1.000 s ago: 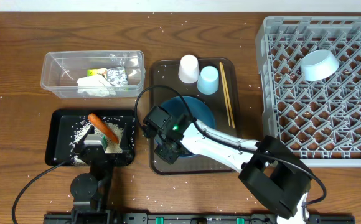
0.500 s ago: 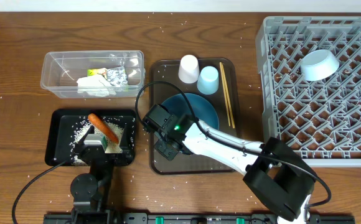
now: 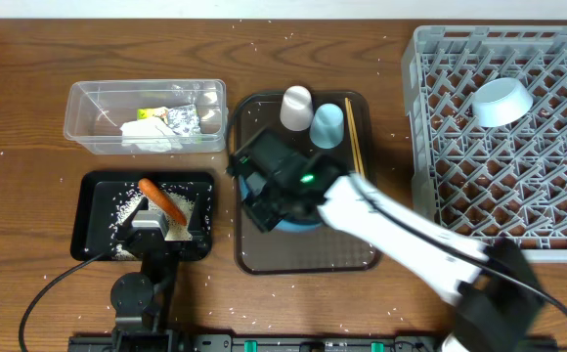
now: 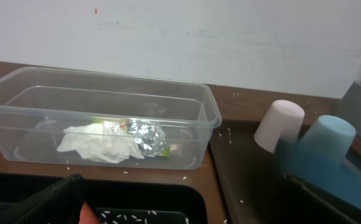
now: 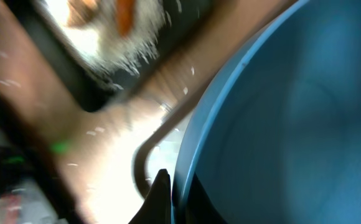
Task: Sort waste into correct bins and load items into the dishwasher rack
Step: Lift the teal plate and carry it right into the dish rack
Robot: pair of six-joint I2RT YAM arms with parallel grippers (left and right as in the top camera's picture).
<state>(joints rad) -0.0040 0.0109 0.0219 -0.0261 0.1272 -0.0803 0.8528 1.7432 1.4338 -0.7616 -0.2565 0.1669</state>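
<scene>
One plate (image 5: 280, 124) in right jaws

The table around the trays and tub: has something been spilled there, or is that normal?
Yes. White rice grains lie not only in the black tray but scattered as loose specks across the wooden table, around the clear tub and brown tray. That looks like a spill. Nothing looks broken.

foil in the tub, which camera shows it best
The left wrist view: the foil lies close and sharp inside the clear tub, against the tissue. Overhead shows it only as a small grey patch among the tub's contents. The right wrist view does not show it, but does show the plate and part of the black tray.
</scene>
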